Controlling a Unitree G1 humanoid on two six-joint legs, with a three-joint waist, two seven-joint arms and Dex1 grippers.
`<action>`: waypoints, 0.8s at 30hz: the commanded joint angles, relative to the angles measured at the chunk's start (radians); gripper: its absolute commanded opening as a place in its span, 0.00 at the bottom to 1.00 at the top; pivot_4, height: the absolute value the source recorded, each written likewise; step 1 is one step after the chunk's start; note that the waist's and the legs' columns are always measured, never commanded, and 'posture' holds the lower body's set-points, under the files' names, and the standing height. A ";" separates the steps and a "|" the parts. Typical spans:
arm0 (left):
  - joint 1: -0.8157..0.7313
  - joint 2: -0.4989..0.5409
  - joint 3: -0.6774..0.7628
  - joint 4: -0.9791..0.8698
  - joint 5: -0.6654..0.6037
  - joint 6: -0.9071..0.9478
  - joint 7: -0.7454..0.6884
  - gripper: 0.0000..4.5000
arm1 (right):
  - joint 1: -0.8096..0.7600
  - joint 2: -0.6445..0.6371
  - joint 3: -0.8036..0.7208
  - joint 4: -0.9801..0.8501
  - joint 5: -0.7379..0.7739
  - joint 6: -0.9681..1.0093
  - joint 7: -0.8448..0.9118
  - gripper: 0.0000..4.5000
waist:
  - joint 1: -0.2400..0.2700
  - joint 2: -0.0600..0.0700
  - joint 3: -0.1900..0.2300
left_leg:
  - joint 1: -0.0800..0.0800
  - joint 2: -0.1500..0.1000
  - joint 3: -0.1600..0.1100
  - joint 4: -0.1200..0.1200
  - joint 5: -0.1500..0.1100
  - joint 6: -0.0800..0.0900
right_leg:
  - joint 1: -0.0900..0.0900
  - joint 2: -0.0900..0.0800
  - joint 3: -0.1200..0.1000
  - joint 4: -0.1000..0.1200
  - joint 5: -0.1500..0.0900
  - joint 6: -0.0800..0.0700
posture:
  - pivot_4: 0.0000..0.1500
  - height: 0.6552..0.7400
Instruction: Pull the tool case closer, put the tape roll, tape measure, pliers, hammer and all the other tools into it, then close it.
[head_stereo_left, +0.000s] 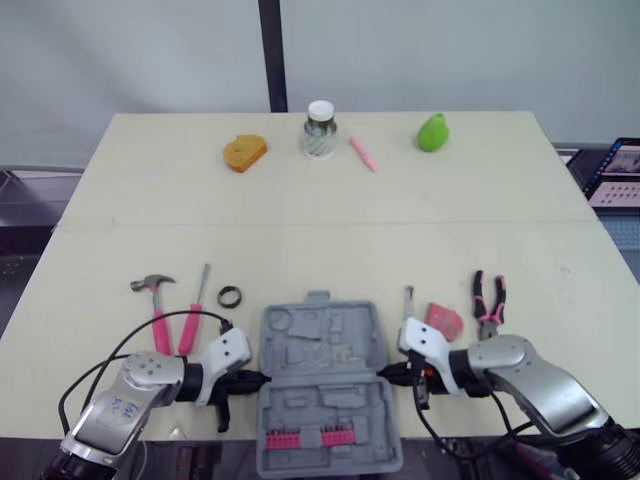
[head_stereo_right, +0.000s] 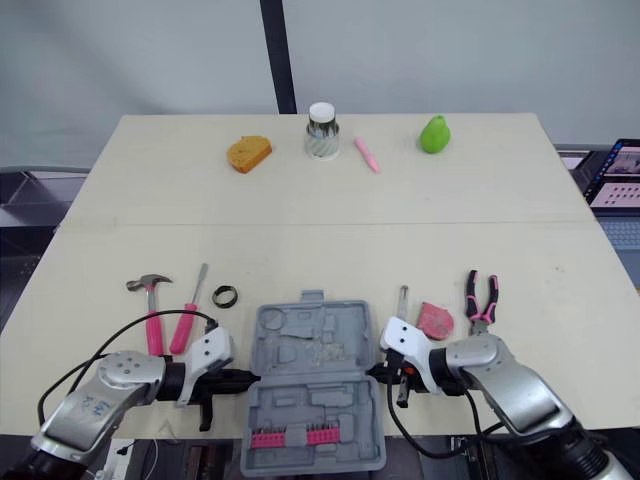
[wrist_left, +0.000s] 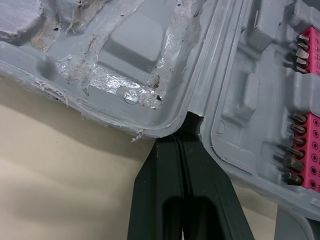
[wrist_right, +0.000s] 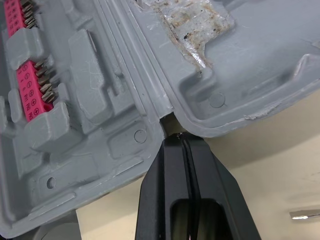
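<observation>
Left eye view: the open case (head_stereo_left: 320, 345) lies at the table's (head_stereo_left: 300, 200) near edge. Hammer (head_stereo_left: 155, 300), screwdriver (head_stereo_left: 195, 310) and tape roll (head_stereo_left: 230, 296) lie left of it, pliers (head_stereo_left: 489, 300) right. The left gripper (head_stereo_left: 262, 378) and right gripper (head_stereo_left: 383, 374) touch its hinge ends.

Left wrist view: its fingers (wrist_left: 160, 180) are pressed together, tips in the hinge notch.

Right wrist view: its fingers (wrist_right: 170, 170) are likewise closed, tips at the hinge.

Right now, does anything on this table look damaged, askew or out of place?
Yes. The open tool case has shiny, crusted residue and frayed, torn edging in its far half, clear in both wrist views. Its near half, holding the pink bit strips, seems to overhang the table's near edge.
</observation>
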 joint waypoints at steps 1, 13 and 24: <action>0.000 0.004 -0.004 -0.005 -0.003 -0.018 0.006 0.00 | 0.010 -0.008 0.003 -0.054 0.027 0.002 0.017 0.00 | 0.000 0.000 0.000 | 0.000 0.000 0.000 0.000 0.000 0.000 | 0.000 0.000 0.000 0.000 0.000 0.000 | 1.00 1.00; -0.005 -0.001 0.007 0.013 0.001 -0.047 0.031 0.00 | 0.017 -0.011 -0.001 -0.057 0.025 0.004 0.015 0.00 | 0.000 0.000 0.000 | 0.000 0.000 0.000 0.000 0.000 0.000 | 0.000 0.000 0.000 0.000 0.000 0.000 | 1.00 1.00; 0.015 0.001 -0.012 0.003 -0.008 -0.035 0.023 0.00 | 0.026 -0.022 -0.006 -0.064 0.031 0.007 0.017 0.00 | 0.000 0.000 0.000 | 0.000 0.000 0.000 0.000 0.000 0.000 | 0.000 0.000 0.000 0.000 0.000 0.000 | 1.00 1.00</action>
